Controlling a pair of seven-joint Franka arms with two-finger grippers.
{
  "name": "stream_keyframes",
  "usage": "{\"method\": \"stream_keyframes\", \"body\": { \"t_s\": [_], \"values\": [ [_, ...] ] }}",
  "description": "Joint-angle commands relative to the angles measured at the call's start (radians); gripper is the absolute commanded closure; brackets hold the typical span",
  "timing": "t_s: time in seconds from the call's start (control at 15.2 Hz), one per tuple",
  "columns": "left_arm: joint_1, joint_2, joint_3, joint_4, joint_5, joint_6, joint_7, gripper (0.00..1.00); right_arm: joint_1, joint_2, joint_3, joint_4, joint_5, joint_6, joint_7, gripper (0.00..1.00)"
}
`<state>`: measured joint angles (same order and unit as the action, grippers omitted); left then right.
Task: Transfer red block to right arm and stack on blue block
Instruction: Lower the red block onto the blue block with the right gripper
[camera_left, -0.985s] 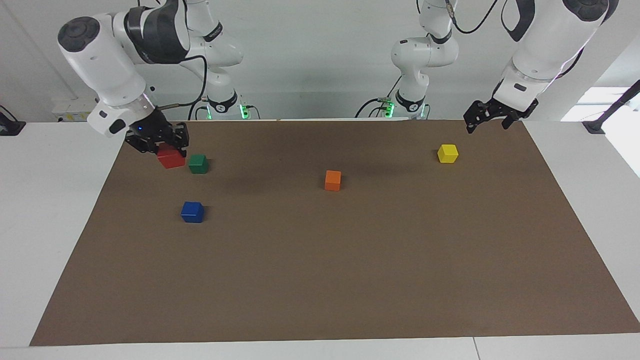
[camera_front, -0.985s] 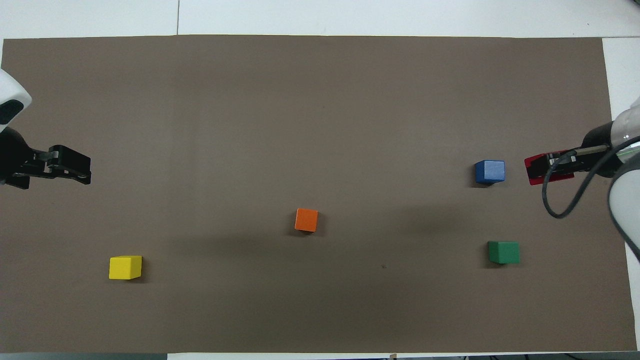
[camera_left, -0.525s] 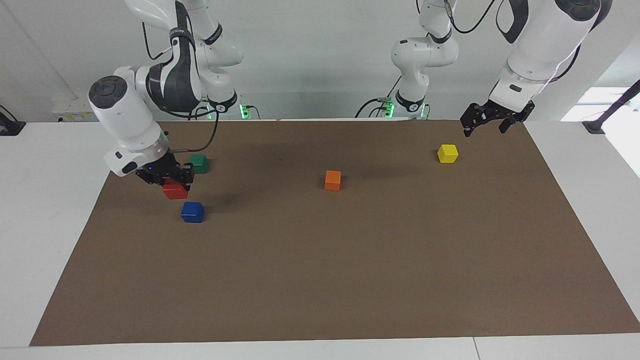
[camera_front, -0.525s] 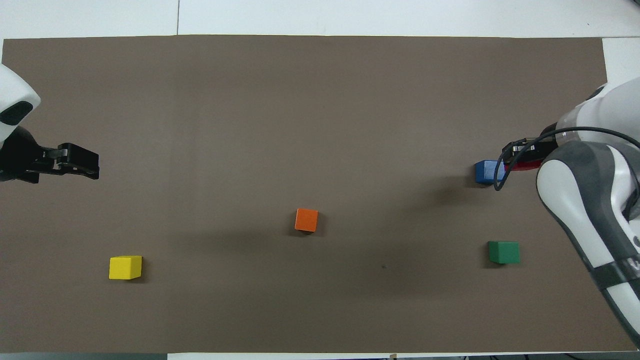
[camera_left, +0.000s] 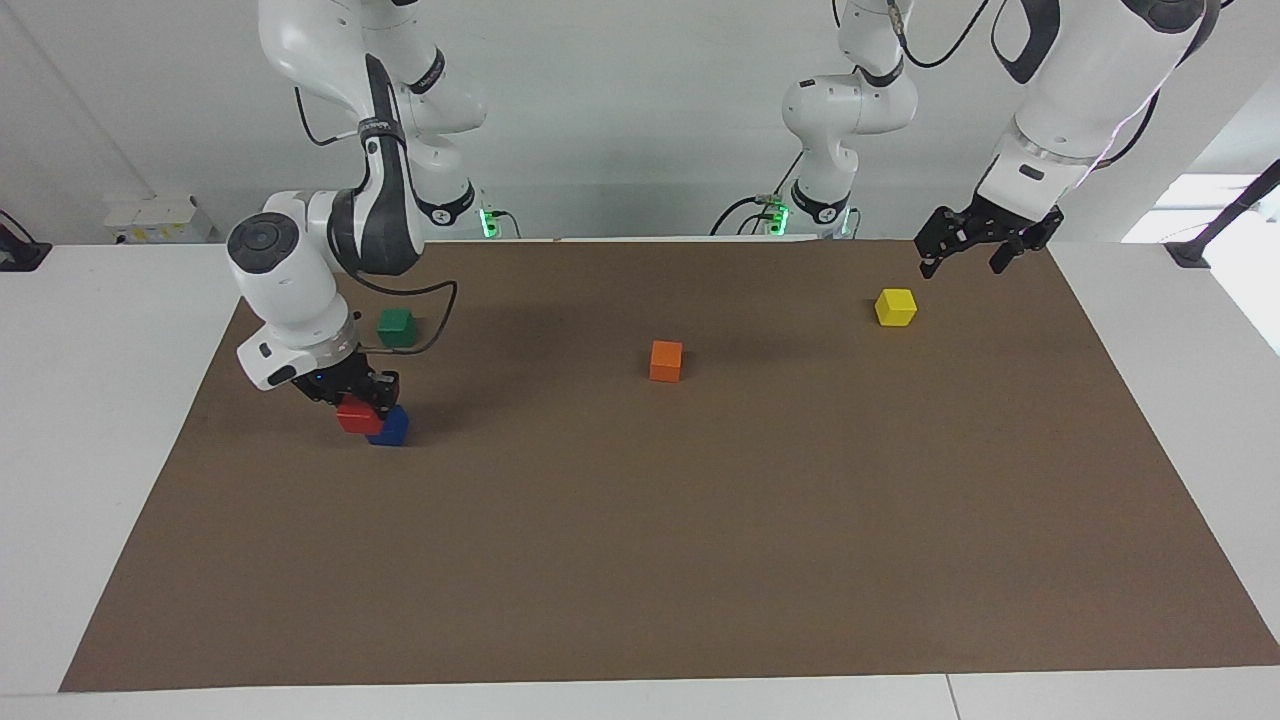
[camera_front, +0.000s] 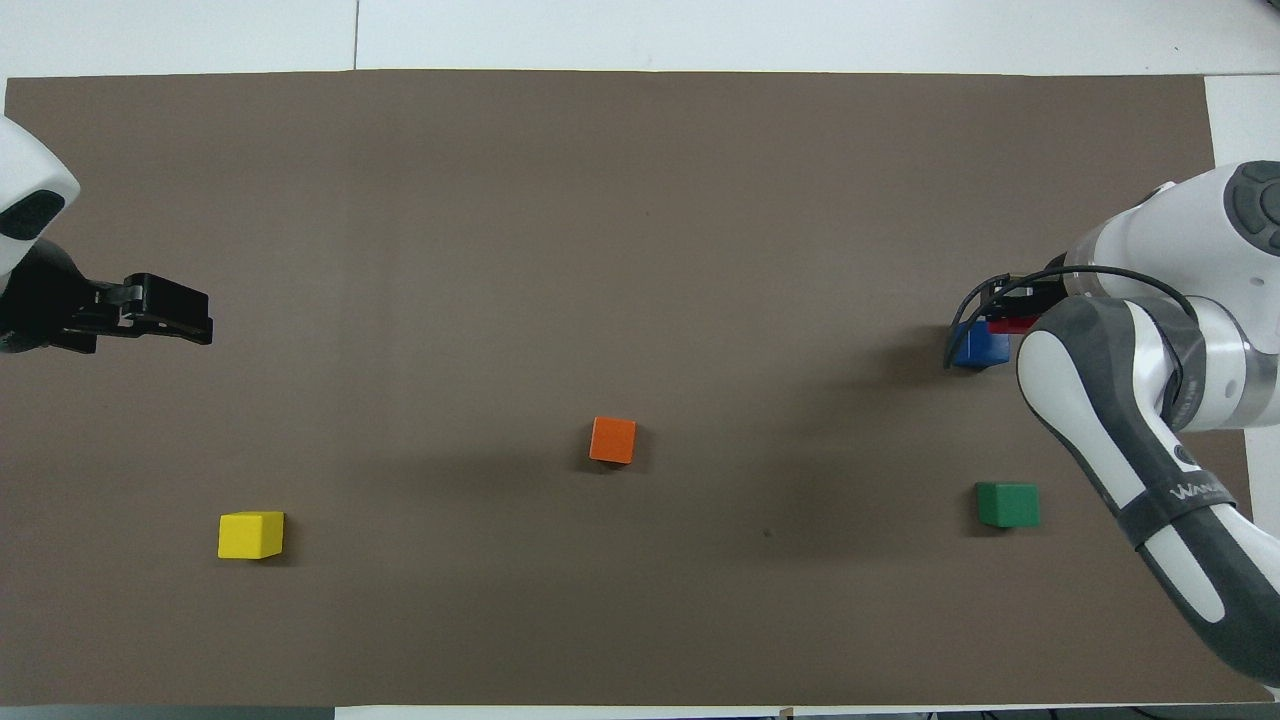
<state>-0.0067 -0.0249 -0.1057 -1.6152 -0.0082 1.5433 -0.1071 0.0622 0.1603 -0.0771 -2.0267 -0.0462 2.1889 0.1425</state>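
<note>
My right gripper (camera_left: 352, 394) is shut on the red block (camera_left: 358, 416) and holds it low, just above and partly over the blue block (camera_left: 392, 428), toward the right arm's end of the table. In the overhead view only a strip of the red block (camera_front: 1012, 324) shows under the right gripper (camera_front: 1015, 305), over the edge of the blue block (camera_front: 978, 346). I cannot tell whether the two blocks touch. My left gripper (camera_left: 968, 246) hangs in the air near the yellow block (camera_left: 895, 306) and holds nothing; it also shows in the overhead view (camera_front: 165, 310).
An orange block (camera_left: 665, 360) lies mid-table. A green block (camera_left: 396, 327) lies nearer to the robots than the blue block. The yellow block (camera_front: 250, 534) is toward the left arm's end. A brown mat (camera_left: 640, 560) covers the table.
My right gripper has carried the red block from high up beside the blue block, mostly straight down, to partly over it. The left gripper has shifted slightly.
</note>
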Motion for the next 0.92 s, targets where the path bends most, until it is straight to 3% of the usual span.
{"method": "stream_keyframes", "body": {
  "t_s": [0.0,0.85],
  "values": [
    [0.001,-0.013,0.0,0.009,-0.013,0.02,0.015,0.0,0.011,-0.016,0.005,-0.058,-0.026,0.072,0.037,1.0],
    [0.001,-0.021,-0.002,-0.012,-0.015,0.031,0.012,0.0,0.004,-0.028,0.004,-0.132,-0.007,0.152,0.012,1.0]
  ]
}}
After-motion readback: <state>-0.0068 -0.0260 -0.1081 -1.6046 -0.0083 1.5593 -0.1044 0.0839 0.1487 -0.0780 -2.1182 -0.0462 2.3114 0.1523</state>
